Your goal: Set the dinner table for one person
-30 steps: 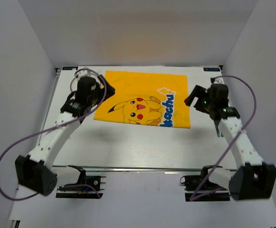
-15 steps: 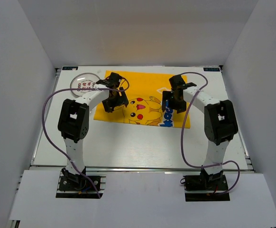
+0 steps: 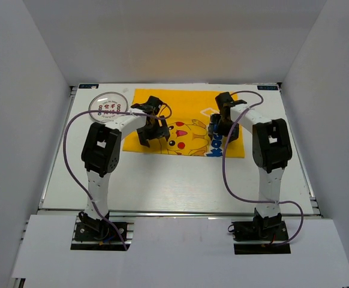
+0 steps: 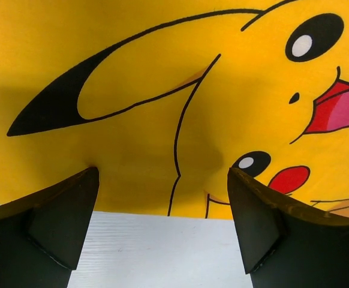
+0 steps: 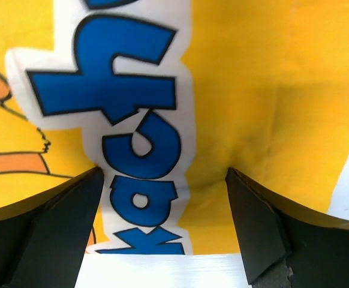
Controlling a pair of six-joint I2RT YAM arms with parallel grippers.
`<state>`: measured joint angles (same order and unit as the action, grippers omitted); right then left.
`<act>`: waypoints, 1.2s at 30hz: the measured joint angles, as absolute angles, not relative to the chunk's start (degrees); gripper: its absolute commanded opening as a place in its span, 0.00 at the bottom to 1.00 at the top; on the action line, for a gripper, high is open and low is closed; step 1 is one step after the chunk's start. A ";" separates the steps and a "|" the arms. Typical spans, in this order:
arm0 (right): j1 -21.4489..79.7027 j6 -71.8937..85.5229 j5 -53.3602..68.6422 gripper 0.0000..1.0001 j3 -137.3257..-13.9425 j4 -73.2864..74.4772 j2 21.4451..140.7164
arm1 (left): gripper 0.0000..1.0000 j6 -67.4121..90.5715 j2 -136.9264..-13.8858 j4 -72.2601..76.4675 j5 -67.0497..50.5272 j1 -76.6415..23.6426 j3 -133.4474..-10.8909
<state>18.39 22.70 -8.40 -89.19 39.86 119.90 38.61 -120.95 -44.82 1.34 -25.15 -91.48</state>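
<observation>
Both arms are now folding in over the mat, where a second ago they were reaching out toward its left and right edges; the plate, hidden behind the left arm then, is showing at the upper left of the overhead view. Against half a second ago, the mat's near left corner is sitting slightly further right.

I am holding my left gripper over the left part of the mat, close to its near edge, with the fingers spread wide and nothing between them. In its wrist view, the yellow print is filling most of the frame and a strip of white table is running along the bottom. My right gripper is hanging over the blue lettering at the mat's right side, fingers equally wide and empty. Whether any tip is touching the cloth, I cannot tell.

The table is filling the middle of the overhead view, with the mat lying flat across its upper half and the plate just beside the mat's upper left corner.

I am judging this as the mat-placing step, nearly done. The next move is probably calling for my left arm to lift clear, reach back to the plate's rim and carry it onto the mat. No cutlery is showing.
</observation>
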 measured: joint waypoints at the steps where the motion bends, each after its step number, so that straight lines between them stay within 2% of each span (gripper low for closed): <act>1: 17.78 22.72 -8.43 0.89 -89.80 40.07 120.29 | 0.98 38.61 -121.27 -44.93 0.84 -25.15 -92.01; 9: 13.15 18.92 -8.08 0.89 -97.69 42.50 125.10 | 0.98 38.72 -124.77 -45.28 -2.42 -25.10 -97.73; 19: 10.76 15.59 -4.32 0.89 -104.44 44.95 128.99 | 0.98 39.53 -124.31 -43.20 -4.03 -25.08 -96.73; 36: 10.72 14.68 -3.86 0.89 -103.85 44.47 128.70 | 0.98 40.12 -121.75 -39.79 -3.99 -25.17 -92.64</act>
<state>10.72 14.68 -3.86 -103.85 44.47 128.70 40.12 -121.75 -39.79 -3.99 -25.17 -92.64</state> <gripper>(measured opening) 0.891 0.977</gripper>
